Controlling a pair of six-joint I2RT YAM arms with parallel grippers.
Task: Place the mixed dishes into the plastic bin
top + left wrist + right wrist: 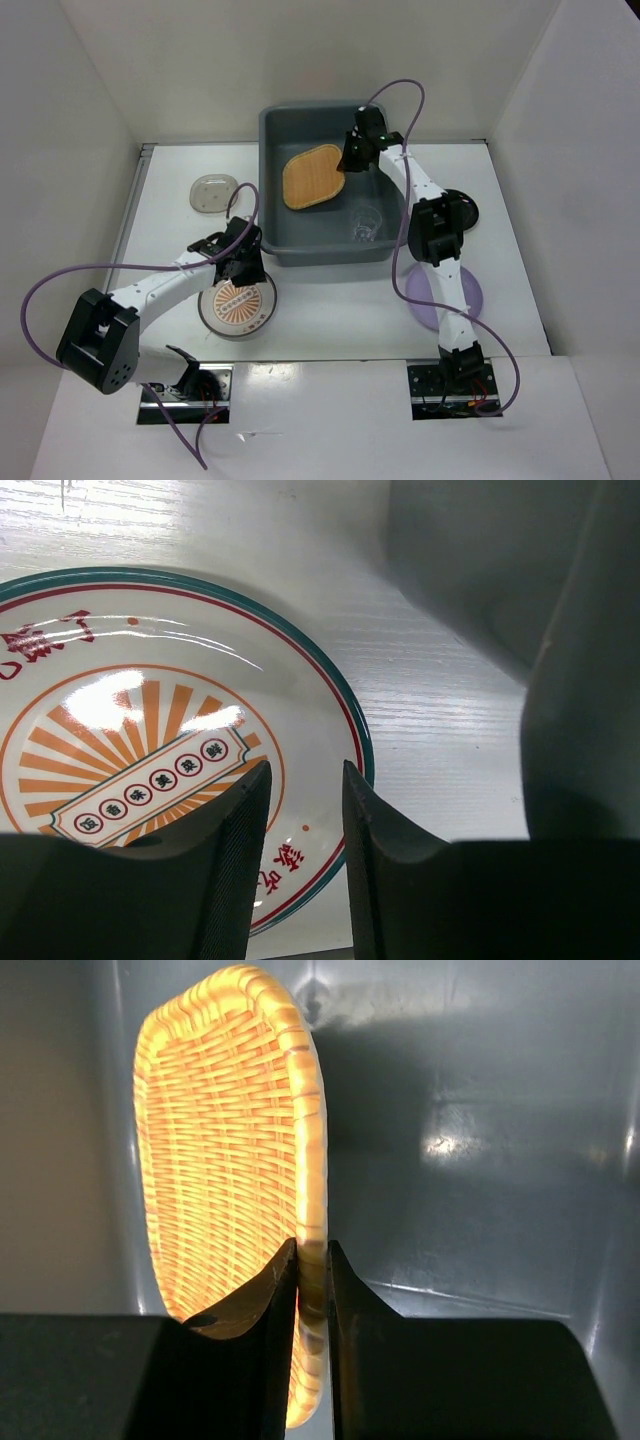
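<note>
right gripper (312, 1252): pinching square woven bamboo tray (225, 1140)
left gripper (305, 772): parted above orange sunburst plate (150, 705)
top only: clear glass cup (365, 222) in grey-blue plastic bin (270, 200)

White table (330, 310) with grey bin (330, 253), sunburst plate (240, 308), lilac plate (422, 298), small beige dish (212, 192), small black dish (470, 210)

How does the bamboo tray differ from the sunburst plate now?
The bamboo tray is squarish and woven; the sunburst plate is round, glossy and printed. The tray is pinched at its rim by the right claw inside the plastic bin; the plate lies on the table, under the open left claw. Both are shallow dishes.
</note>
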